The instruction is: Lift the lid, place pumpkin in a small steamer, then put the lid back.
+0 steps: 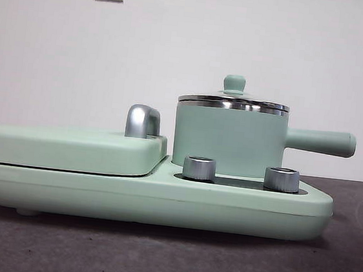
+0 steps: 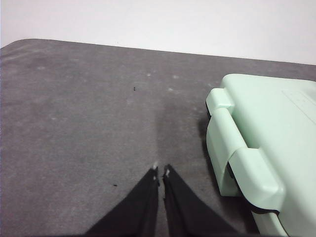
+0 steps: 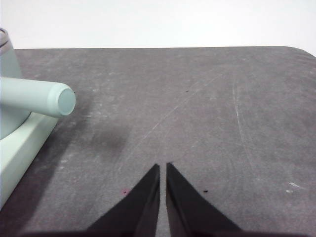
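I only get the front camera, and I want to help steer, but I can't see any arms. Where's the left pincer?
Observer: The left pincer hangs over the bare grey table, beside the flat green cover. It is shut and holds nothing.
Operator: And the right one?
Observer: The right pincer is over the table too, out past the free end of the steamer handle. It is also shut and empty.
Operator: Can you spot the pumpkin anywhere?
Observer: No. Neither wrist camera shows the pumpkin, only table, cover and handle.
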